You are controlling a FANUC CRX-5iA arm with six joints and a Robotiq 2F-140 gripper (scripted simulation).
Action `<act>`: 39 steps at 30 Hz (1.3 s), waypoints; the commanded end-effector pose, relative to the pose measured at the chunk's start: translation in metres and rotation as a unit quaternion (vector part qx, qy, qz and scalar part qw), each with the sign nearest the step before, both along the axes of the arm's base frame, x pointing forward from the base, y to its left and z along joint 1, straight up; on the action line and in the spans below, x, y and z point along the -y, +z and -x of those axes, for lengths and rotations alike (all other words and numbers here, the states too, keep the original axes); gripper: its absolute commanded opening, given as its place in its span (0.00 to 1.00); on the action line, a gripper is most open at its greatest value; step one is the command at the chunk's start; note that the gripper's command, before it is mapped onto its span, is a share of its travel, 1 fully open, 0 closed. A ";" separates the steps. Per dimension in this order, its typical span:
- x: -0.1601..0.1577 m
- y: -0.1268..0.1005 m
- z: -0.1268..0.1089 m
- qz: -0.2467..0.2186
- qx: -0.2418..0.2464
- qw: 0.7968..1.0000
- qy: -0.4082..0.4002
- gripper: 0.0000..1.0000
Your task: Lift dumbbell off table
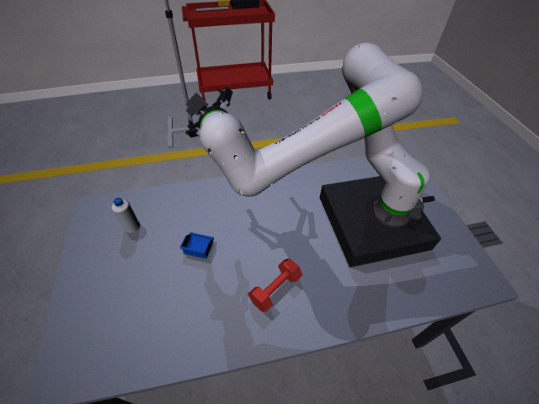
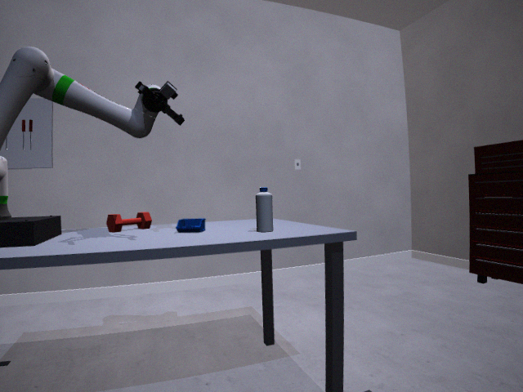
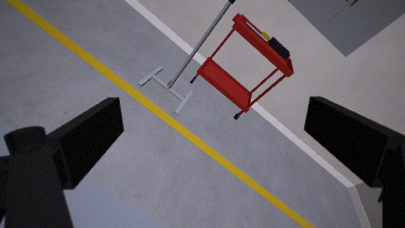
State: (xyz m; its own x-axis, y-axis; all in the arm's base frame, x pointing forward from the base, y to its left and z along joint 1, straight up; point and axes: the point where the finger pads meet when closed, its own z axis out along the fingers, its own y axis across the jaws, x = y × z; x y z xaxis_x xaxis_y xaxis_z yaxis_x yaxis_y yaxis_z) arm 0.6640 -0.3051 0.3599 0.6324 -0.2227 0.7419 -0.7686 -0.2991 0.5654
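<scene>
Plain grey walls with white baseboard [image 1: 109, 84]; grey floor crossed by a yellow line [image 1: 104, 162]; red cart [image 1: 266, 39] by the far wall beside a grey pole stand [image 1: 173, 43]; dark drawer cabinet [image 2: 498, 211] at the side wall; grey table [image 2: 236, 240] on dark legs.
</scene>
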 end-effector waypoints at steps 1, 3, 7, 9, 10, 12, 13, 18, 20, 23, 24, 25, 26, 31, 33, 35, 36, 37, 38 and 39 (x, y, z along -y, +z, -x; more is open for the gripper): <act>-0.004 -0.006 0.020 -0.041 -0.029 0.999 -0.012 1.00; -0.016 -0.019 0.040 -0.092 -0.060 0.994 -0.008 1.00; -0.033 -0.034 0.058 -0.144 -0.092 0.985 0.004 1.00; -0.044 -0.041 0.066 -0.171 -0.108 0.979 0.013 1.00; -0.050 -0.045 0.070 -0.185 -0.116 0.976 0.018 1.00; -0.062 -0.052 0.078 -0.212 -0.131 0.968 0.030 1.00; -0.069 -0.055 0.082 -0.225 -0.138 0.964 0.037 1.00; -0.090 -0.065 0.093 -0.264 -0.160 0.949 0.059 1.00; -0.119 -0.075 0.105 -0.309 -0.184 0.929 0.091 1.00; -0.142 -0.082 0.113 -0.342 -0.202 0.910 0.119 1.00; -0.151 -0.084 0.116 -0.353 -0.208 0.903 0.129 1.00; -0.159 -0.085 0.119 -0.363 -0.213 0.896 0.139 1.00; -0.168 -0.087 0.122 -0.373 -0.218 0.889 0.150 1.00; -0.212 -0.092 0.135 -0.420 -0.242 0.850 0.205 1.00; -0.230 -0.093 0.141 -0.437 -0.250 0.833 0.228 1.00; -0.230 -0.093 0.141 -0.437 -0.250 0.833 0.228 1.00; -0.256 -0.092 0.149 -0.459 -0.261 0.808 0.263 1.00; -0.263 -0.092 0.151 -0.464 -0.263 0.801 0.272 1.00; -0.271 -0.092 0.153 -0.470 -0.266 0.793 0.281 1.00; -0.280 -0.091 0.156 -0.476 -0.269 0.784 0.293 1.00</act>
State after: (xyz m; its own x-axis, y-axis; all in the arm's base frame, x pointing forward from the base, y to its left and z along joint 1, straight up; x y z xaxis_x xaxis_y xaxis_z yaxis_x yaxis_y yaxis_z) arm 0.5183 -0.0560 0.2678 0.9894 -0.1420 0.0298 -0.1448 -0.9782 0.1488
